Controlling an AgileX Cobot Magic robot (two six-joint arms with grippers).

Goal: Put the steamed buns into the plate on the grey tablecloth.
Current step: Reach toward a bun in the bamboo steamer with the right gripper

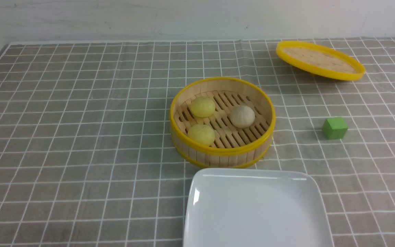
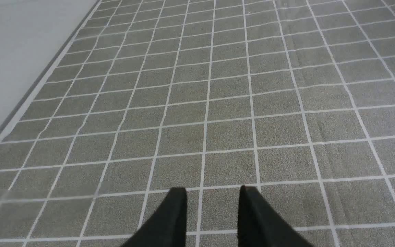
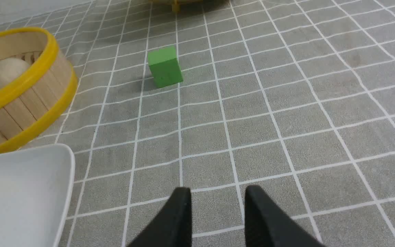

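Three steamed buns lie in a round yellow-rimmed bamboo steamer [image 1: 222, 151] at the table's middle: two pale yellow buns [image 1: 202, 106] [image 1: 201, 134] on its left side and one beige bun [image 1: 242, 116] on its right. The white square plate [image 1: 255, 209] lies empty on the grey tablecloth [image 1: 81, 137], just in front of the steamer. Neither gripper shows in the front view. My left gripper [image 2: 213, 192] hovers over bare cloth, jaws parted and empty. My right gripper [image 3: 218, 192] is parted and empty over cloth beside the plate [image 3: 19, 192]; the beige bun [image 3: 7, 72] shows there too.
A green cube [image 1: 335, 128] stands right of the steamer, ahead of my right gripper [image 3: 165, 67]. The yellow-rimmed lid [image 1: 320, 60] lies at the back right. The cloth's left edge and the bare table beyond it show in the left wrist view [image 2: 12, 51].
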